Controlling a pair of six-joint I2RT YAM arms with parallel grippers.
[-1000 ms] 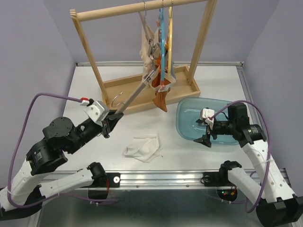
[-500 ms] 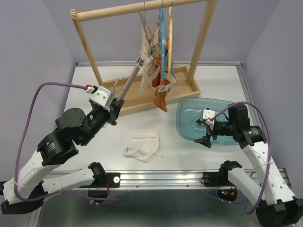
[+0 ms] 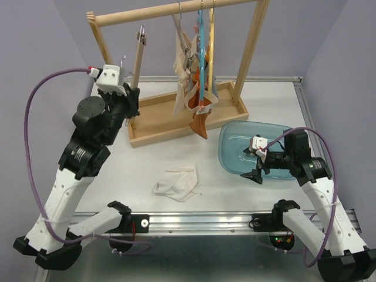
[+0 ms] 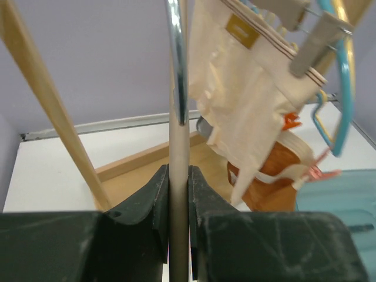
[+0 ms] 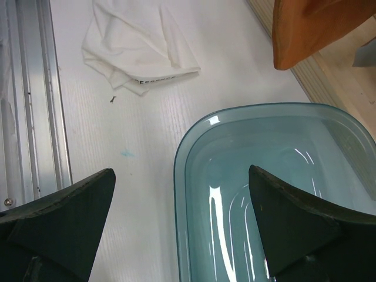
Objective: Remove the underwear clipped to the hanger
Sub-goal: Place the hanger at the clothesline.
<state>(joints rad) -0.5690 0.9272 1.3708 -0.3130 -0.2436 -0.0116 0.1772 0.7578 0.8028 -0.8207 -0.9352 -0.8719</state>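
My left gripper [image 3: 133, 94] is shut on the bar of a bare wooden hanger [image 3: 139, 56], held upright by the rack's left post. In the left wrist view the bar [image 4: 179, 147] runs between my closed jaws [image 4: 179, 188], its chrome hook [image 4: 175, 59] above. Beige underwear [image 3: 187, 56] and orange-brown underwear [image 3: 200, 124] still hang clipped on hangers at the rack's middle, shown as beige [image 4: 247, 88] and orange [image 4: 276, 170]. One white underwear [image 3: 176, 183] lies loose on the table. My right gripper [image 3: 257, 170] is open over the blue tub's [image 3: 235, 155] near-left rim.
The wooden rack's top rail [image 3: 147, 14] and base tray [image 3: 158, 117] stand at the table's back. The right wrist view shows the empty tub [image 5: 282, 176], the white cloth [image 5: 135, 47] and the orange garment's tip [image 5: 311, 29]. A metal rail [image 3: 205, 220] edges the table's front.
My left arm swung the hanger away from the hanging garments, up and to the left, until it stands upright by the rack's left post. The right arm has not moved.
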